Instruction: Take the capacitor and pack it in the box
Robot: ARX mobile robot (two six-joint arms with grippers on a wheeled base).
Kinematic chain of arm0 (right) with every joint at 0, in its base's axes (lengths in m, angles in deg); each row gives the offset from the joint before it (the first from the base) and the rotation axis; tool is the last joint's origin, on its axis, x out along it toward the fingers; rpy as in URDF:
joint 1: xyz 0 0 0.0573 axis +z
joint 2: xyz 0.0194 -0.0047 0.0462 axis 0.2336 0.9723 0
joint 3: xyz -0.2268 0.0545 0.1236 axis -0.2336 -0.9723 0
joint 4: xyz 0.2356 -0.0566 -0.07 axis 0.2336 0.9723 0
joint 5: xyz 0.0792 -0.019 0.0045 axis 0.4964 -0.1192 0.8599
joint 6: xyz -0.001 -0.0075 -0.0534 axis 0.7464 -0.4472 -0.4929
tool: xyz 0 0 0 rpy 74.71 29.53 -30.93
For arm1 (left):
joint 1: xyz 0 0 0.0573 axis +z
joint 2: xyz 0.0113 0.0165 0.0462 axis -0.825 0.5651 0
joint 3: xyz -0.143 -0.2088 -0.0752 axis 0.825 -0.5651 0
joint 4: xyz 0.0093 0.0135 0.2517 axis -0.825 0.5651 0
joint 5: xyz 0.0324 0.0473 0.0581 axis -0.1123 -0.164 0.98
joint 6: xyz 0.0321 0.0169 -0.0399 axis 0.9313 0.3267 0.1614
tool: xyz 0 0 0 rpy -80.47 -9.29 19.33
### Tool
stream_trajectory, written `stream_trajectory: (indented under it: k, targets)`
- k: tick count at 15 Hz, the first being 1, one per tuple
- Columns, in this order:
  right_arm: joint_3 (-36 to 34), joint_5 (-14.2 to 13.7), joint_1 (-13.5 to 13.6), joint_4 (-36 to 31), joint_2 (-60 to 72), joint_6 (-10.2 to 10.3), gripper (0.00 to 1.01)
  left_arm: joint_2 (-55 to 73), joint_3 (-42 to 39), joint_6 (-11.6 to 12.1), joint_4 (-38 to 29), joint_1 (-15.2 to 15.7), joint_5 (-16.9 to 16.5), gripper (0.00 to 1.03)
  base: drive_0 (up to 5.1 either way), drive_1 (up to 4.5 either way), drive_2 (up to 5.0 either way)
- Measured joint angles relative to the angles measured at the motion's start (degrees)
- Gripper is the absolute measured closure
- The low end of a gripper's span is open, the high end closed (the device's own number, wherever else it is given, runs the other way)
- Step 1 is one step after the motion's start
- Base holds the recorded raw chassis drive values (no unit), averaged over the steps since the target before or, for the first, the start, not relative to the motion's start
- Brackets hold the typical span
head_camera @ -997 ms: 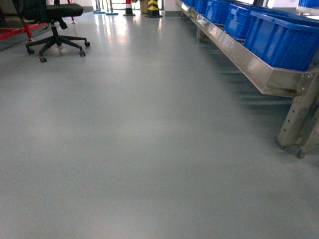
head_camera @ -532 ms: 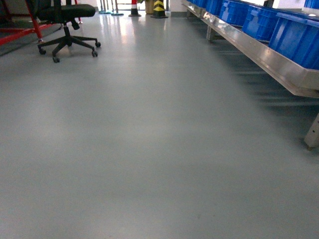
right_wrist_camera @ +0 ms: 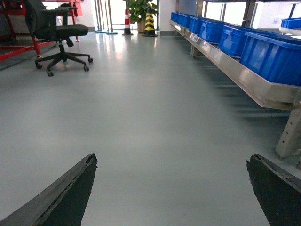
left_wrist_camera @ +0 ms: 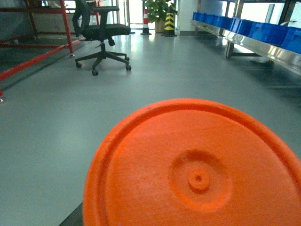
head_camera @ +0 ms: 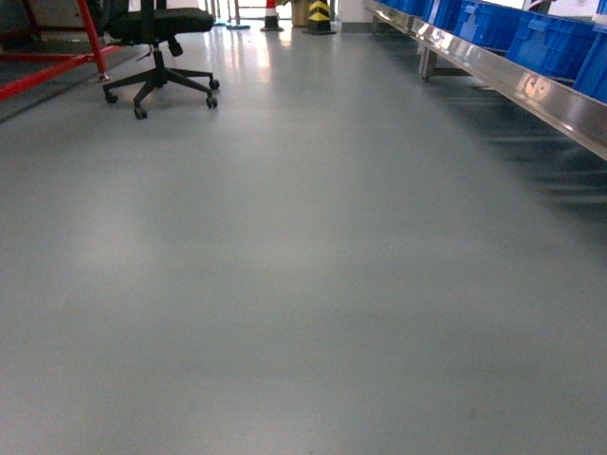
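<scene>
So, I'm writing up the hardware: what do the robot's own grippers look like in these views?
Only the right gripper shows clearly: two dark grey to black, wedge-shaped fingers with rough, worn edges. An orange ridged disc fills the left wrist view, hiding most of the fingers. No cables or markings are visible.

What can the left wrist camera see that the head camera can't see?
Only the left wrist camera shows a big round orange disc filling the bottom of its picture, and both wrist cameras show a green plant by the far wall. Only the head camera shows such a wide stretch of bare grey floor right in front of the robot. Both show the black office chair, the red frame, the striped post and the blue crates on the metal rack. Neither shows a capacitor or the box.
</scene>
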Motion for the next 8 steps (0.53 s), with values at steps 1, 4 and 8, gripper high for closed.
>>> stream_trajectory:
  k: [1,4,8]
  targets:
    - [0.0,0.0,0.0,-0.1,0.0,0.0,0.03,0.0,0.0,0.0,-0.2,0.0,0.0,0.60,-5.0,2.41,2.4]
    - [0.0,0.0,0.0,-0.1,0.0,0.0,0.03,0.0,0.0,0.0,0.0,0.0,0.0,0.60,-5.0,2.45,2.4]
    - [0.0,0.0,0.0,0.0,0.0,0.0,0.03,0.0,0.0,0.0,-0.2,0.0,0.0,0.60,-5.0,2.45,2.4]
